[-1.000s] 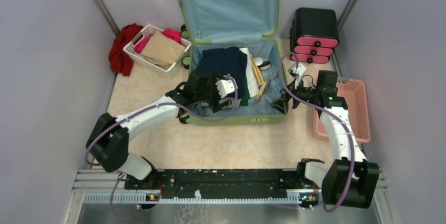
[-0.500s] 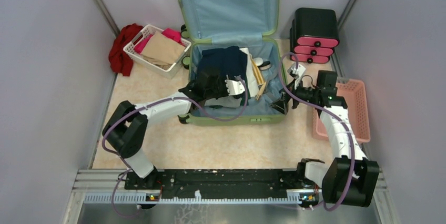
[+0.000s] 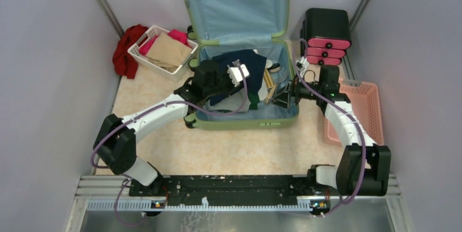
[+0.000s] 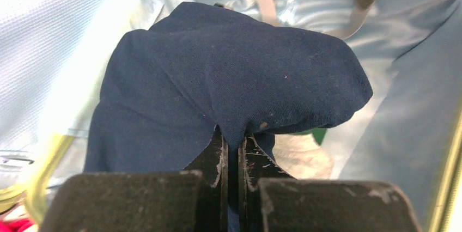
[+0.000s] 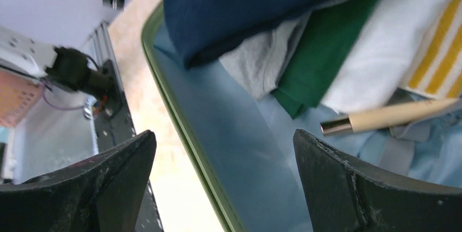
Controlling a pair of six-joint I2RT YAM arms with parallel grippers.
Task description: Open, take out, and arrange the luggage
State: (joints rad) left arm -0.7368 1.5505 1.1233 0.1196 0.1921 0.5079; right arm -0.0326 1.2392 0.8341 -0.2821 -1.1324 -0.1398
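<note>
The luggage (image 3: 245, 124), a light-green suitcase, lies open on the table with its blue-lined lid upright at the back. My left gripper (image 3: 220, 86) hangs over its left half, shut on a fold of a navy garment (image 3: 242, 60). In the left wrist view the navy garment (image 4: 234, 74) bunches up from between my left gripper (image 4: 233, 139). My right gripper (image 3: 283, 98) is open over the suitcase's right side, holding nothing. In the right wrist view my right gripper (image 5: 223, 134) straddles the green rim (image 5: 180, 117). Beyond it lie grey, green (image 5: 321, 63) and yellow-striped white (image 5: 414, 41) clothes and a beige pen (image 5: 381, 117).
A white basket (image 3: 143, 58) with tan and pink clothes stands at the back left, a red cloth (image 3: 125, 49) beside it. A black-and-pink drawer box (image 3: 326, 36) stands at the back right. A pink basket (image 3: 370, 112) sits along the right edge.
My left gripper has shut on the navy garment and drawn it up and back. My right gripper has moved left and back over the suitcase's right rim, still open.
</note>
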